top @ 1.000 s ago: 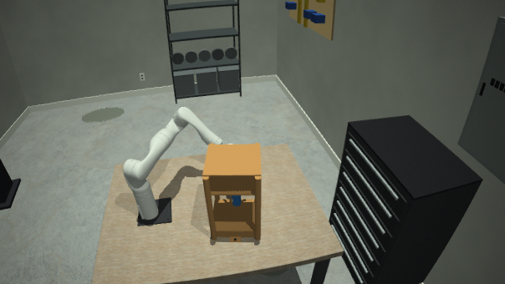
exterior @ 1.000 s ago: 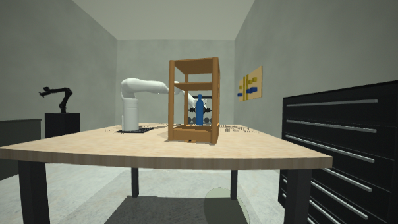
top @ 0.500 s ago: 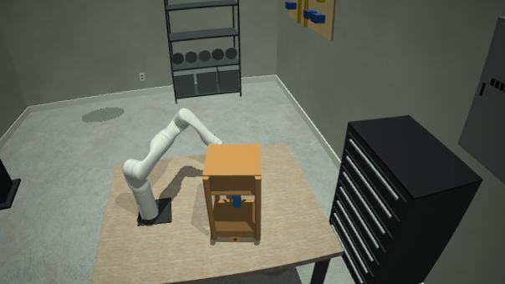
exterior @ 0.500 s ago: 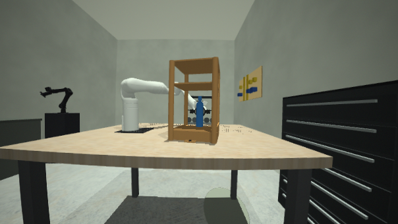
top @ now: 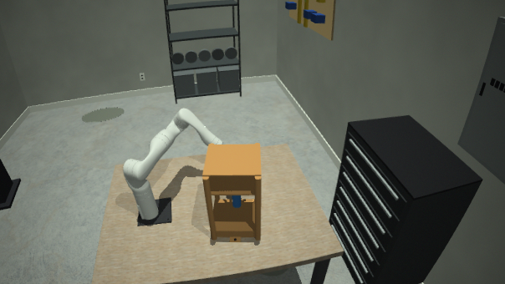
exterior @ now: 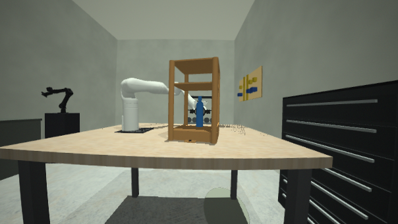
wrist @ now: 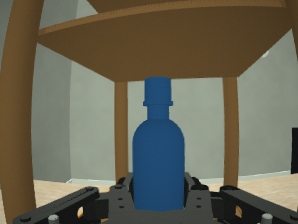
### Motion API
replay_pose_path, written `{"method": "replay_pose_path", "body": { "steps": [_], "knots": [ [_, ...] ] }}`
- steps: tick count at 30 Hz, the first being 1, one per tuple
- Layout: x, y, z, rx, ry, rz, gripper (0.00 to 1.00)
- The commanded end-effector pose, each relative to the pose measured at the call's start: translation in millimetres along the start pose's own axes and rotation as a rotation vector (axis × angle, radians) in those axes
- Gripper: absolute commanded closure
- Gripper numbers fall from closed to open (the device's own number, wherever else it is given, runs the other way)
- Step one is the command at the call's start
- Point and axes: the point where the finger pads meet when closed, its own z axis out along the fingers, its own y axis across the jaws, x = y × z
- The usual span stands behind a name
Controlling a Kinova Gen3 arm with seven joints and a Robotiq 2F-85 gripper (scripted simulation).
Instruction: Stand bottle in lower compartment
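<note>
Filling the centre of the wrist view, one blue bottle [wrist: 158,156] stands upright with its cap up, and the gripper [wrist: 158,196] at the bottom of that frame is clamped on its lower body, one finger on each side. Above it runs the underside of a wooden shelf board, with posts on both sides (so the bottle is inside the frame of the unit).

In the exterior view, at the centre of the frame, the one wooden shelving unit [exterior: 171,99] stands on the table [exterior: 99,148]. It has two compartments: the upper one shows nothing in it, and the lower one holds the bottle, toward its right side. Its base looks level with the compartment floor behind the front lip, though whether it is touching cannot be told. The single white arm [exterior: 145,86] reaches into the unit from the left and behind.

From the top view, lower centre, the arm rises from a black base plate [top: 167,217] left of the unit.

Farther off, at the right of the frame, stands one black drawer cabinet [top: 401,167]. At the top centre, against the far wall, one dark metal rack [top: 168,50] carries five dark round things in a row and three bins below them. A board with blue blocks [top: 328,25] hangs at the upper right.
</note>
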Motion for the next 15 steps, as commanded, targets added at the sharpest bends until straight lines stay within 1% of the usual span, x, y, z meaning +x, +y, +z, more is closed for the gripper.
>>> {"method": "replay_pose_path", "body": {
  "steps": [1,10,11,13,14,15],
  "knots": [
    [0.8,-0.2,-0.1,0.000,0.000,0.001,1.00],
    [0.8,-0.2,-0.1,0.000,0.000,0.001,1.00],
    [0.8,-0.2,-0.1,0.000,0.000,0.001,0.88],
    [0.8,-0.2,-0.1,0.000,0.000,0.001,0.88],
    [0.8,-0.2,-0.1,0.000,0.000,0.001,0.76],
    [0.8,-0.2,-0.1,0.000,0.000,0.001,0.76]
  ]
}}
